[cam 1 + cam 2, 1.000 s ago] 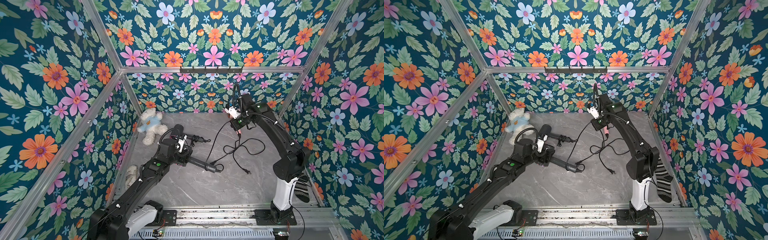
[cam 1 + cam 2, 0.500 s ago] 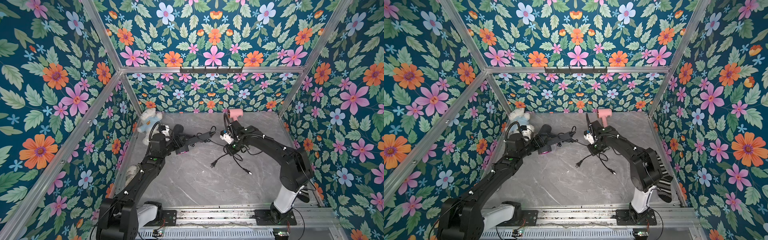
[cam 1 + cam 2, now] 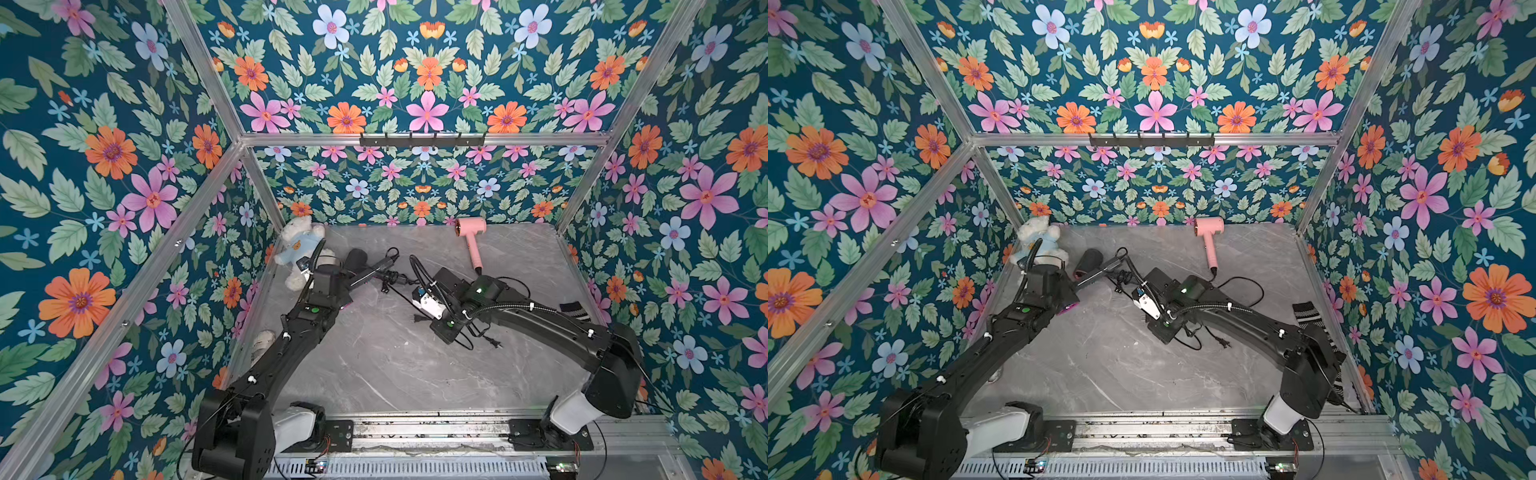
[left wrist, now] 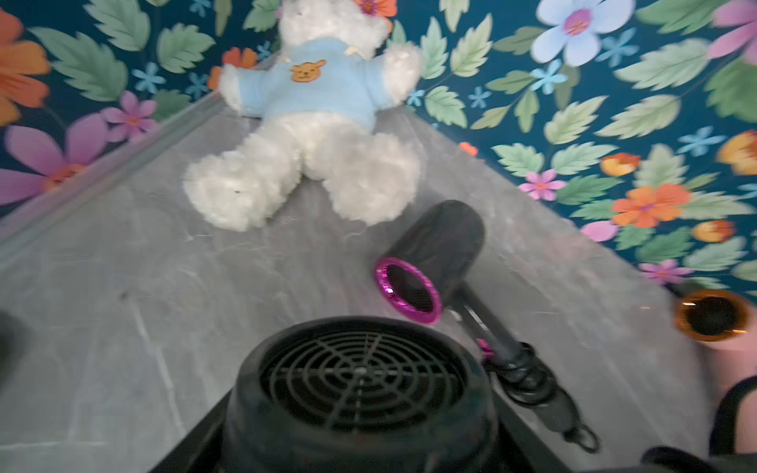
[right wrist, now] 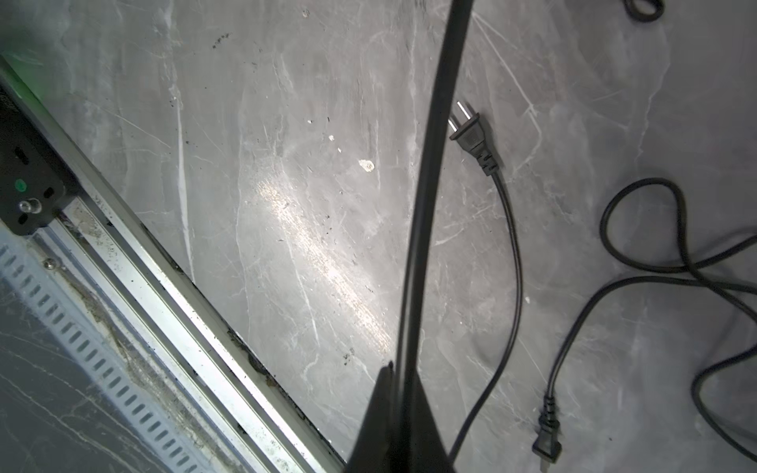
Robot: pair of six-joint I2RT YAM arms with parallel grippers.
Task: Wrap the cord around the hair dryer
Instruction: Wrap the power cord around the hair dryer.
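My left gripper (image 3: 328,286) is shut on a black hair dryer (image 4: 360,381); its round rear grille fills the low middle of the left wrist view and hides the jaws. A second black hair dryer (image 4: 434,250) with a magenta ring lies on the table in front of it, with cord coiled (image 4: 528,376) at its handle end. My right gripper (image 5: 395,381) is shut on a black cord (image 5: 430,164) that runs taut away from the jaws. In both top views the right gripper (image 3: 449,336) (image 3: 1167,334) hangs low over the table's middle.
A white teddy bear (image 3: 301,245) in a blue shirt sits in the back left corner. A pink hair dryer (image 3: 471,232) lies at the back wall. Loose cord loops and two plugs (image 5: 471,135) (image 5: 547,442) lie on the grey table. A striped sock (image 3: 1312,320) rests at the right wall.
The right arm has come down from high at the back to low over the table's middle, cord still gripped. The left arm has swung back-left toward the teddy bear with the dryer.
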